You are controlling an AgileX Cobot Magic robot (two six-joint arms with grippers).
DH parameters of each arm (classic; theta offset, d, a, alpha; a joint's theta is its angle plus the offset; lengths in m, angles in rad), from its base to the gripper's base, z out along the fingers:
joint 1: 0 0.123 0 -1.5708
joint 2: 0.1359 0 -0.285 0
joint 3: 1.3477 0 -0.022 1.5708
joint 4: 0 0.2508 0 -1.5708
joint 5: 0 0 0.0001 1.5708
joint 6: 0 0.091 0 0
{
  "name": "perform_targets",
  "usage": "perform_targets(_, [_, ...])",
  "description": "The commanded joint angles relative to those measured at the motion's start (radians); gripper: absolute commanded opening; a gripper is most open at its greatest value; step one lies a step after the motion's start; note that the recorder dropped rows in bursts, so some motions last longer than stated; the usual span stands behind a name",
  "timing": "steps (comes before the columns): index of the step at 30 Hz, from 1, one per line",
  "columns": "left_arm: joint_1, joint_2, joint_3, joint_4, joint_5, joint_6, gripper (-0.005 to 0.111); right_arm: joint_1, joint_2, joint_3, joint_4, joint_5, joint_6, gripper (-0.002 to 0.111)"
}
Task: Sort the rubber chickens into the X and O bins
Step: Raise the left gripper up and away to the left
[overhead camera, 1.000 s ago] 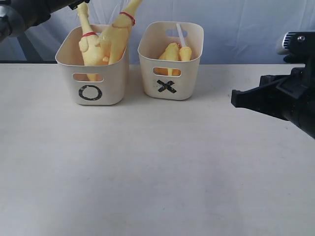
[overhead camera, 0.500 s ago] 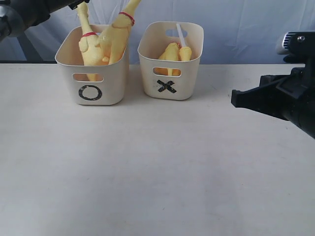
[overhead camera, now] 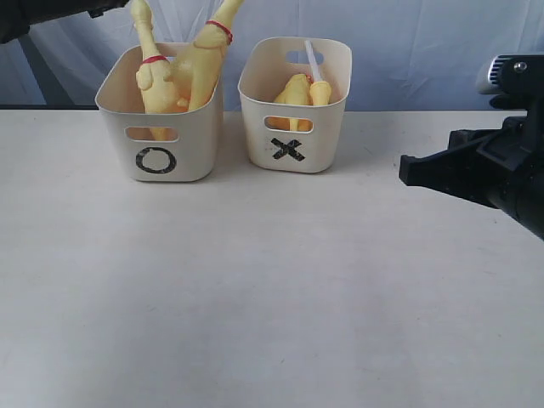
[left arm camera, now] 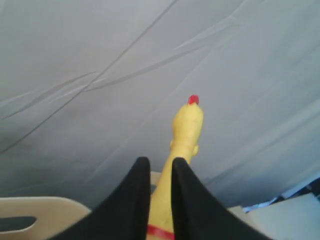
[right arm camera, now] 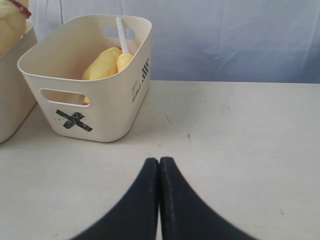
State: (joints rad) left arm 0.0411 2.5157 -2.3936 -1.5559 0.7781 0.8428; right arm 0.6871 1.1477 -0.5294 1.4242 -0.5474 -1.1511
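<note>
At the far left of the exterior view the dark left arm reaches in along the top edge, above and behind the cream plastic tub marked with a black O. The left gripper shows clearly only in its own wrist view. Its two black fingers stand narrow, with a slim gap between them. In that gap shows the neck of a long yellow rubber chicken with a red comb and a red neck band (whether the pads actually press on it cannot be told).

Two such chickens stand in the O tub, one upright and one leaning right. Both rise well above the rim.

Just beside it on the right, not touching, stands the cream plastic tub marked with a black X. A yellow chicken body lies low inside it, and a thin white stick slants up nearly to the back rim.

Farther right, well apart from the X tub, the black right arm hangs low over the white table, pointing toward the tubs. The right gripper has its fingers pressed together with nothing between them. A pale blue-grey cloth backdrop hangs behind everything.
</note>
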Motion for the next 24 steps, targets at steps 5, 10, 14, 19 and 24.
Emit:
perform_targets(5, [0.059,-0.091,0.000,0.306,0.092,-0.136,0.000,0.001,-0.006,0.005,-0.011,-0.002,-0.004,-0.001])
perform_targets(10, [0.080,-0.131,0.000,0.502,0.143,-0.231,0.000,0.001,-0.006,0.005,-0.011,-0.004,-0.004,-0.001])
perform_targets(14, [0.080,-0.156,0.000,0.698,0.184,-0.341,0.000,0.001,-0.006,0.005,-0.011,-0.004,-0.004,-0.001])
perform_targets(19, [0.080,-0.190,0.002,0.821,0.272,-0.391,0.000,0.001,-0.006,0.005,-0.011,-0.004,-0.004,-0.001])
perform_targets(24, [0.078,-0.234,0.002,0.888,0.347,-0.405,0.000,0.001,-0.006,0.005,-0.011,-0.006,-0.004,-0.001])
